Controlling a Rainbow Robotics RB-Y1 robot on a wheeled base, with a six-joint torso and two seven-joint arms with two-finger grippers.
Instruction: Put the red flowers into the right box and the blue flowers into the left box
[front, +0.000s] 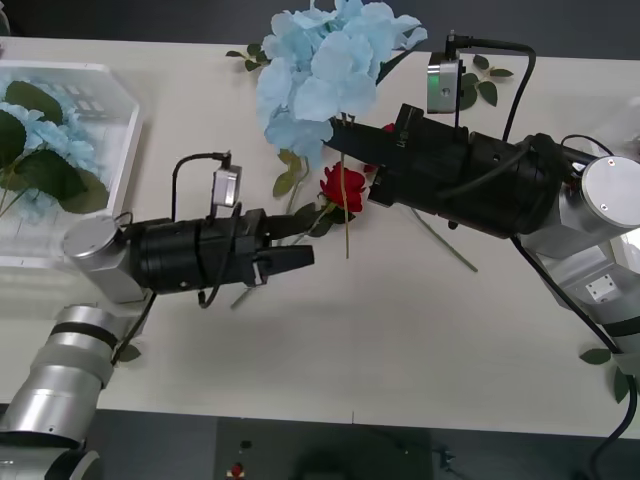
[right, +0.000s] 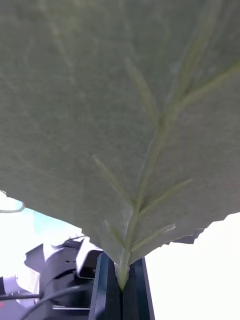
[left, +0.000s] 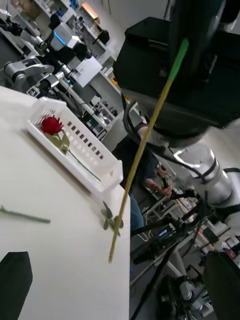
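no legible text, labels, brands or nos. on anything in view

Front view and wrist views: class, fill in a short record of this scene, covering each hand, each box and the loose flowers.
right hand: shut on a large green leaf of the pale blue artificial flower cluster
left hand: open, near the loose red artificial rose on the white table
left translucent white plastic tray: holds blue flowers
right white plastic tray: holds one boxed red rose
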